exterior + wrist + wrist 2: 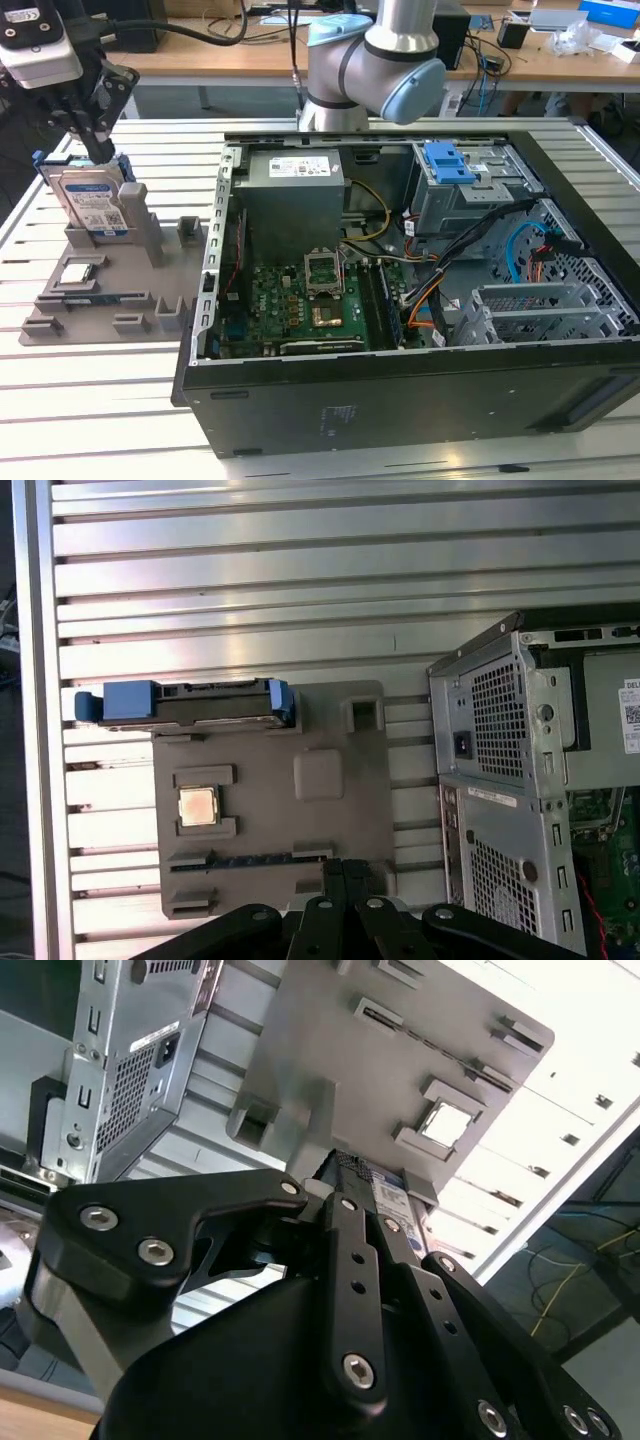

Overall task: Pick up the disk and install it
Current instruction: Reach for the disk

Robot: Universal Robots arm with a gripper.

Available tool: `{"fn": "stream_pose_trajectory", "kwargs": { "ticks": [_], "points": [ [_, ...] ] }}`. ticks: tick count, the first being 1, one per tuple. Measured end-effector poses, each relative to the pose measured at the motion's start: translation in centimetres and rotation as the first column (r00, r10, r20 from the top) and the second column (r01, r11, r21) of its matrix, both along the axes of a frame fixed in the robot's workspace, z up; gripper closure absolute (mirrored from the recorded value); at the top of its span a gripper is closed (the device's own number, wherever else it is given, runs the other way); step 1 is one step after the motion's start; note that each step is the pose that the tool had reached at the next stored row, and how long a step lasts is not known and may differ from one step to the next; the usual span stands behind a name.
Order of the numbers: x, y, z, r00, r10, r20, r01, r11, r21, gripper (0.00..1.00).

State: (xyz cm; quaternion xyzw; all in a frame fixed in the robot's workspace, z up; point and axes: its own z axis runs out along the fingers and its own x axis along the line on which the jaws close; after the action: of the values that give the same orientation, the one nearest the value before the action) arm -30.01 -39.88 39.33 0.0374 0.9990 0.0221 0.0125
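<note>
Find disk (92,205) upright on edge in grey tray (140,278), upper left of exterior view, gripper (100,155) right at its top edge. Cannot tell jaws' spread. Likely stiff, weighty, shock-sensitive; best pinched across flat metal faces, not blue carrier (115,702).

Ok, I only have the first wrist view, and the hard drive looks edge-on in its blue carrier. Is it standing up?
Observer: Yes. In the exterior view the hard drive stands on edge in the gray fixture tray, with its label face showing.
Operator: Where's the gripper?
Observer: The gripper is close above the drive's top edge. I can't tell whether it touches.
Operator: And the computer?
Observer: The computer case lies open on its side, with a blue plastic piece on top of its drive cage.
</note>
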Motion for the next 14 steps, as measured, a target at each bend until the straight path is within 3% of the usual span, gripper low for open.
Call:
{"fn": "stream_pose_trajectory", "kwargs": {
  "ticks": [6, 11, 12, 13, 14],
  "points": [
    [-1.3, 0.07, 0.0, 1.0, 0.0, 0.0, 0.0, 1.0, 0.0, 0.89],
    [-3.0, 0.62, -0.01, 1.0, 0.0, 0.0, 0.0, 1.0, -0.0031, 0.89],
    [-3.5, 0.71, -0.02, 1.0, 0.0, 0.0002, 0.0, 1.0, -0.0064, 0.89],
    [-4.1, 0.83, -0.02, 1.0, 0.0, 0.0006, 0.0, 0.9998, -0.0219, 0.89],
    [-4.3, 0.88, -0.02, 1.0, 0.0, 0.0008, 0.0, 0.9996, -0.028, 0.89]
  ]
}}
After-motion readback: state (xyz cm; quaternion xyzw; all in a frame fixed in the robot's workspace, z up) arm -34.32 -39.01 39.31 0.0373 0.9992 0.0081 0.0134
